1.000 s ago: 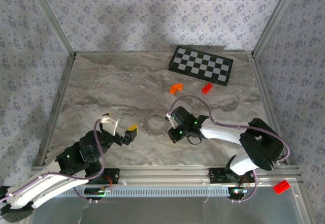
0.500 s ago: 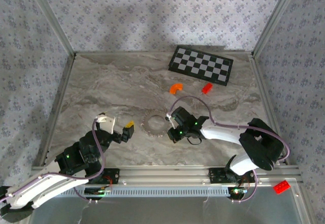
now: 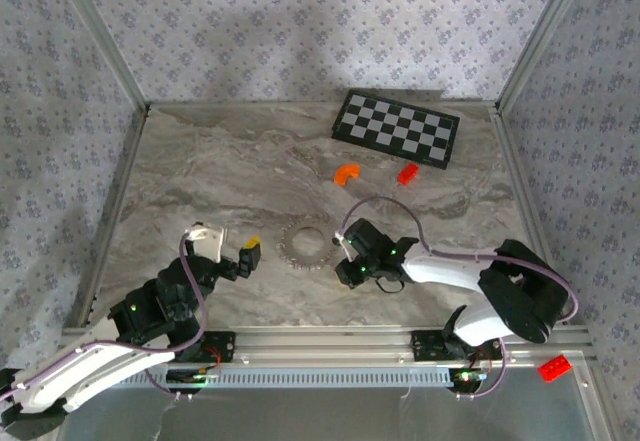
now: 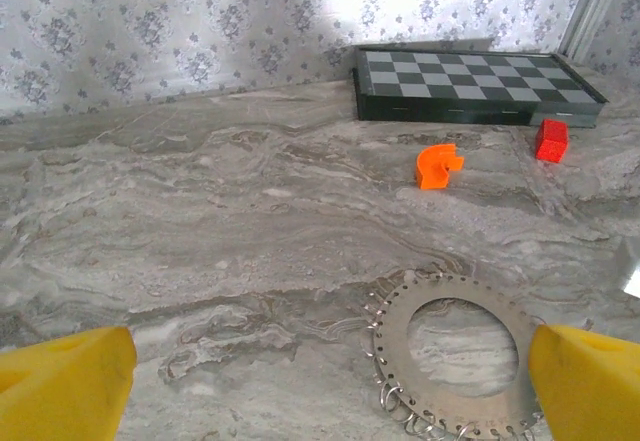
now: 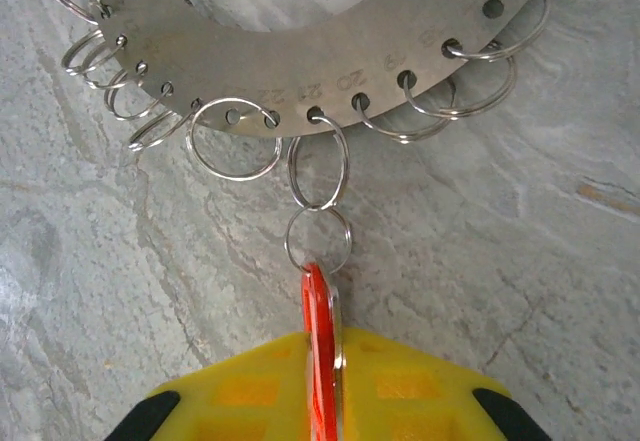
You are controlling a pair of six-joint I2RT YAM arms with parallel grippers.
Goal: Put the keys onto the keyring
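Farther out from the right gripper, well apart, an orange arc piece lay on the marble tabletop. A red brick sat beyond and rightward of it, and the checkered board farther still. Another red brick lay past the near rail.

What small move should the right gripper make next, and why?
Probably open the right gripper and back away: the red key it grips is already linked by a small split ring to a ring on the perforated keyring disc.

Black-and-white arms carry lilac cables and yellow finger pads.
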